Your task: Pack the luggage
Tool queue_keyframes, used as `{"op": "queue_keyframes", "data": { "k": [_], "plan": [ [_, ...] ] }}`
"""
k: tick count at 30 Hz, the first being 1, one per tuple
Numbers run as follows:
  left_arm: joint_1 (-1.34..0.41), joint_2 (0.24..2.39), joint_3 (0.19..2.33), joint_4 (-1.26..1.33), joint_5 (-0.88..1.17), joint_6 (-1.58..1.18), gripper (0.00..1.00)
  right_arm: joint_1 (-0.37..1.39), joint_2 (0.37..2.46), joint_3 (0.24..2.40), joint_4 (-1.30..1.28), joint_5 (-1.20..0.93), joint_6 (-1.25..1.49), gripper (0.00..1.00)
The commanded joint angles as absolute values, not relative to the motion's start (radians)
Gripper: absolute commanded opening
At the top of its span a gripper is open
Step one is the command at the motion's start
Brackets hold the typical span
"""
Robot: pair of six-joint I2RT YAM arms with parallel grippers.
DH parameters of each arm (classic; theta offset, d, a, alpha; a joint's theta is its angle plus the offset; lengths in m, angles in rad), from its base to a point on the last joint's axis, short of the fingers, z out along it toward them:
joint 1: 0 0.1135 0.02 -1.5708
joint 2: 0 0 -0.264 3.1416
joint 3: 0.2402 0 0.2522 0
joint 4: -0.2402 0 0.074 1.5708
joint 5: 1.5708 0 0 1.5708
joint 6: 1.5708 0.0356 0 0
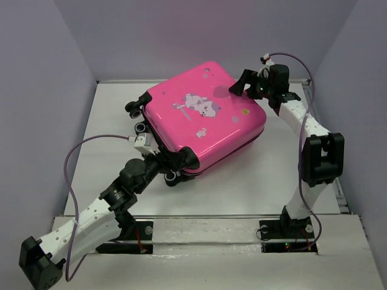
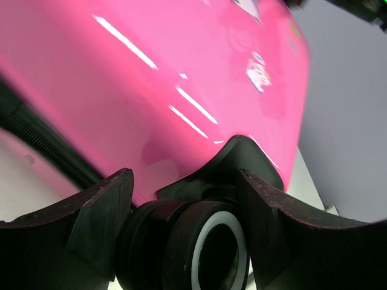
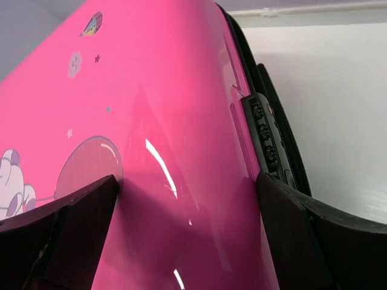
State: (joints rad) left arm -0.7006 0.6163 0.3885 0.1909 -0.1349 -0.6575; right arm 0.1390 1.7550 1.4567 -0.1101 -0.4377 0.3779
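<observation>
Luggage (image 1: 205, 118): closed. Left gripper (image 1: 180, 161) wide open astride wheel (image 2: 208, 248); right gripper (image 1: 239, 86) wide open over lid. Risk: glossy shell slips, case skids.

1 luggage (image 1: 205, 118). 2 end effectors: left end effector (image 1: 175, 160), right end effector (image 1: 239, 84). 3 wheels (image 1: 172, 179) vis. from top, others can't tell. 1 combo lock (image 3: 263, 136). 2 purple cables (image 1: 68, 181), 1 left, 1 right. 1 bench (image 1: 272, 175).

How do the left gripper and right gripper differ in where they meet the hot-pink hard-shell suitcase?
Left gripper sits at the near corner of the hot-pink hard-shell suitcase; right gripper at its far side. Left gripper straddles a black wheel; right gripper straddles shell beside the black lock. Both have spread black fingers.
</observation>
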Motion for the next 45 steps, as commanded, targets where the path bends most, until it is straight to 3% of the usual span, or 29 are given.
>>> {"op": "queue_keyframes", "data": {
  "k": [1,8,16,19,26,27,28,29,30,31,32,33,37,40,41,45],
  "plan": [
    [-0.859,0.696,0.400,0.252,-0.156,-0.609,0.06,0.301,1.887,1.584,-0.236,-0.750,0.452,1.00],
    [-0.945,0.768,0.469,0.296,-0.196,-0.566,0.06,0.362,2.071,1.932,-0.252,-0.868,0.541,1.00],
    [-0.950,0.802,0.489,0.321,-0.190,-0.572,0.06,0.362,1.935,2.003,-0.281,-0.729,0.459,1.00],
    [-0.950,0.807,0.495,0.328,-0.184,-0.584,0.06,0.362,1.781,1.915,-0.270,-0.684,0.408,1.00],
    [-0.951,0.804,0.505,0.316,-0.176,-0.589,0.06,0.371,1.286,1.315,-0.140,-0.552,0.333,0.99],
    [-0.951,0.795,0.509,0.316,-0.176,-0.589,0.10,0.371,1.285,1.234,-0.140,-0.552,0.347,0.97],
    [-0.951,0.782,0.515,0.301,-0.176,-0.589,0.23,0.371,1.173,1.151,-0.103,-0.507,0.362,0.95],
    [-0.951,0.769,0.525,0.257,-0.187,-0.594,0.51,0.371,1.108,1.061,-0.071,-0.491,0.397,0.74],
    [-0.951,0.729,0.525,0.236,-0.189,-0.598,0.62,0.371,1.042,0.967,-0.034,-0.492,0.417,0.57],
    [-0.951,0.709,0.523,0.201,-0.184,-0.601,0.72,0.380,0.926,0.813,0.003,-0.488,0.432,0.30],
    [-0.951,0.690,0.523,0.181,-0.181,-0.607,0.79,0.380,0.873,0.749,0.023,-0.479,0.445,0.12],
    [-0.951,0.666,0.529,0.155,-0.173,-0.612,0.89,0.380,0.832,0.691,0.034,-0.479,0.460,0.07],
    [-0.951,0.670,0.564,0.077,-0.086,-0.617,0.97,0.391,0.776,0.479,0.119,-0.514,0.509,0.07],
    [-0.954,0.719,0.584,0.071,0.056,-0.617,0.99,0.413,0.813,0.396,0.222,-0.506,0.531,0.21],
    [-0.957,0.732,0.584,0.083,0.099,-0.618,0.99,0.413,0.819,0.371,0.239,-0.490,0.531,0.32],
    [-0.985,0.808,0.607,0.075,0.107,-0.594,0.99,0.422,0.914,0.353,0.319,-0.497,0.534,0.45]
  ]
}}
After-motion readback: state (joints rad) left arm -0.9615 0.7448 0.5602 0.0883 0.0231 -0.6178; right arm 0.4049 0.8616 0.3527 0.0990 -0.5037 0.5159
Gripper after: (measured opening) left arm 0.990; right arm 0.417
